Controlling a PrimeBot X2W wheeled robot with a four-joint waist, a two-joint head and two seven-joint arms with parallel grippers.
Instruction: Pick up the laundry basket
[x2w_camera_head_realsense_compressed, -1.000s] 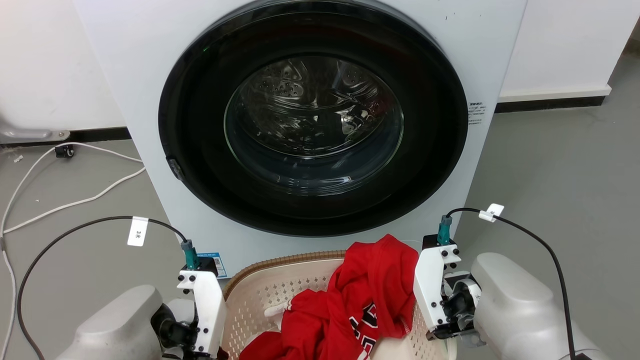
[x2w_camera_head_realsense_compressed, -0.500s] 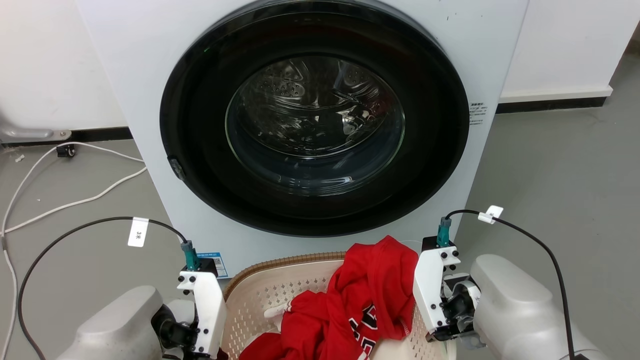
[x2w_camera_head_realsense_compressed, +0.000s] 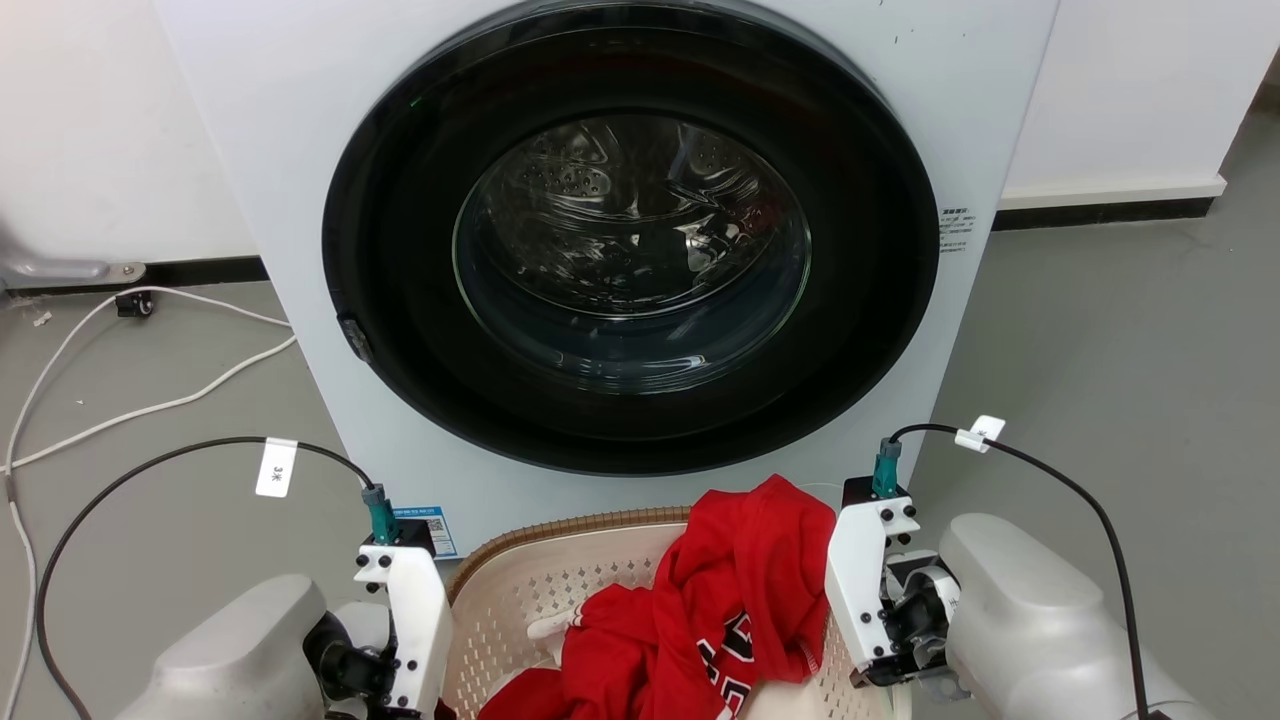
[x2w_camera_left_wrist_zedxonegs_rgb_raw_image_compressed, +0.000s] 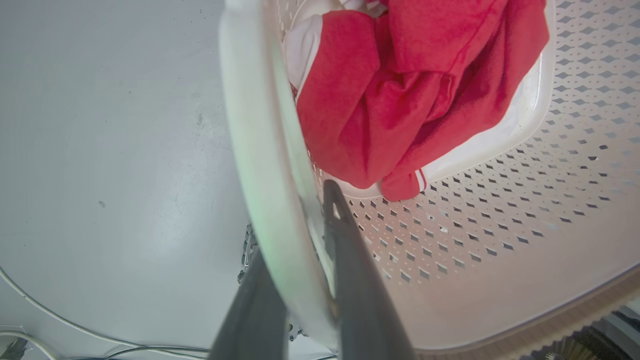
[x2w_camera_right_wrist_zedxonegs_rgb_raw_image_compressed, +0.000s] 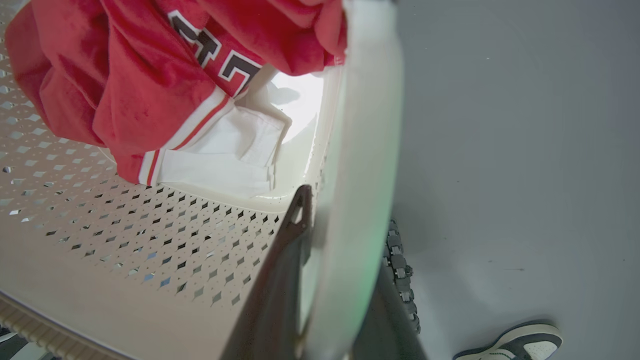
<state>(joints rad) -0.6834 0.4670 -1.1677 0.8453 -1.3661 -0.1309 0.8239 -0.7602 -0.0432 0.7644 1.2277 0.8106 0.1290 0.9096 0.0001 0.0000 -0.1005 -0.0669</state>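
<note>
Head view, washer: standing white against the wall, its round dark door closed and facing the camera, the steel drum showing through the glass.
Floor: spreading grey on both sides of the washer.
Laundry basket: showing just in front of the washer, low between the two arms. Its cream walls are punched with small diamond holes, and a brown woven rim is curving along the far edge. Whether it is resting on the floor, I cannot tell.
Red garment: lying heaped inside the basket, one fold rising above the rim on the robot's right, dark letters edged in white showing.
White cloth: lying under the red garment on the basket bottom.
Left gripper: clamping the left-side handle — one dark finger inside the basket wall, the other outside.
Right gripper: gripping the right-side handle the same way, the white band passing between its two fingers.
White cable: trailing over the floor to the robot's left.
Shoe: standing on the floor in the right wrist view — a person's, dark and white.
</note>
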